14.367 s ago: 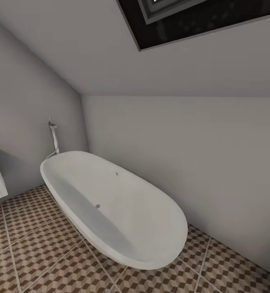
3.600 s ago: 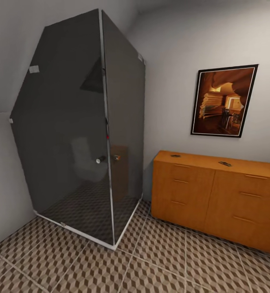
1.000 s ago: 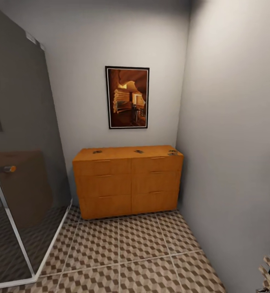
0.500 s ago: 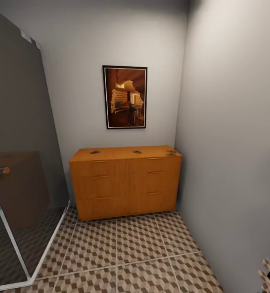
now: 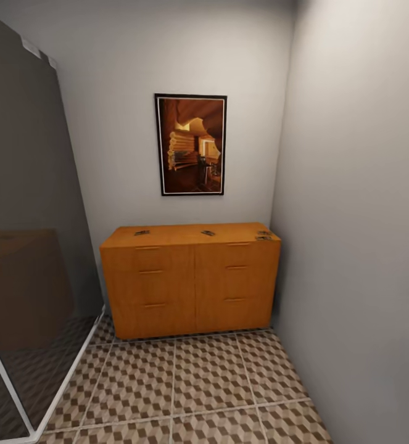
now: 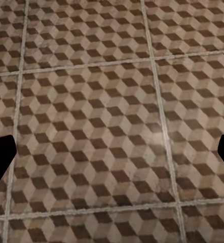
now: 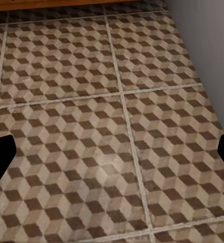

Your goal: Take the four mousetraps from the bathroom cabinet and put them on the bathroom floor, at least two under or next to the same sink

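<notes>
A glass shower wall [image 5: 25, 234] stands at the left, and the cabinet [image 5: 190, 280] sits against the back wall under a framed picture [image 5: 190, 145]. Mousetraps lie along its top: one near the left end [image 5: 142, 233], one mid [image 5: 208, 233], two at the right corner [image 5: 263, 235]. Both wrist views look down on the tiled floor [image 6: 102, 126], each with its jaws spread wide and released, left gripper [image 6: 112, 157] and right gripper [image 7: 112, 157].

Home bathroom: glass shower enclosure [image 5: 25, 246], cube-patterned tile floor [image 5: 204, 382], framed picture [image 5: 190, 145].
</notes>
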{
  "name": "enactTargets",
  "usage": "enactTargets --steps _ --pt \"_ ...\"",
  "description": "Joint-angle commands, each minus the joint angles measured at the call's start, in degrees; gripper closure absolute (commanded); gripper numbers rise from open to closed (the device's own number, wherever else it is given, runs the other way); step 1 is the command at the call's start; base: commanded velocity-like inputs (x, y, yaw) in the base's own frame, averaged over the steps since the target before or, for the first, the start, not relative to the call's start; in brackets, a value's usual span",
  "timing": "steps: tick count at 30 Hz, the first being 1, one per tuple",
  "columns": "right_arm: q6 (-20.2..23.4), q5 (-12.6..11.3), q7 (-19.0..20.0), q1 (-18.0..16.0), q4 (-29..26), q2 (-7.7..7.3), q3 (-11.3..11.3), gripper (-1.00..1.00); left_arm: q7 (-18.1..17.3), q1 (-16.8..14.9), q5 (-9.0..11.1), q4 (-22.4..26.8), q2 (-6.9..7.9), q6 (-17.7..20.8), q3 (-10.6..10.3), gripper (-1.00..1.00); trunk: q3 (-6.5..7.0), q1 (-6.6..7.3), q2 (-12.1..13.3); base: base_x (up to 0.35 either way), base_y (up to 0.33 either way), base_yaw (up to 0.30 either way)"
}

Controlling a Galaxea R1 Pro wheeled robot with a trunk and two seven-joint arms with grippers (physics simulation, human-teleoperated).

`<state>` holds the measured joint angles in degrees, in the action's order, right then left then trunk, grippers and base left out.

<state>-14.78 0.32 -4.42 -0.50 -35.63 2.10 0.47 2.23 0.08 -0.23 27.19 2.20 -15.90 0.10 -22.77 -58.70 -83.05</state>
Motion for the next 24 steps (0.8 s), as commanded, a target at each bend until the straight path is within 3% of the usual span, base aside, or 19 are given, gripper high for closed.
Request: enactTargets --steps 1,24 --pt "-0.2 0.0 -0.2 0.0 0.0 0.01 0.1 -1.00 0.1 0.0 0.0 0.1 0.00 -0.1 0.0 -1.00 -0.09 -0.02 0.0 0.227 -0.024 0.097" --pt "-0.2 0.0 -0.2 0.0 0.0 0.01 0.1 -1.00 0.1 0.0 0.0 0.1 0.00 -0.1 0.0 -1.00 -0.87 -0.02 0.0 0.211 -0.002 0.116"
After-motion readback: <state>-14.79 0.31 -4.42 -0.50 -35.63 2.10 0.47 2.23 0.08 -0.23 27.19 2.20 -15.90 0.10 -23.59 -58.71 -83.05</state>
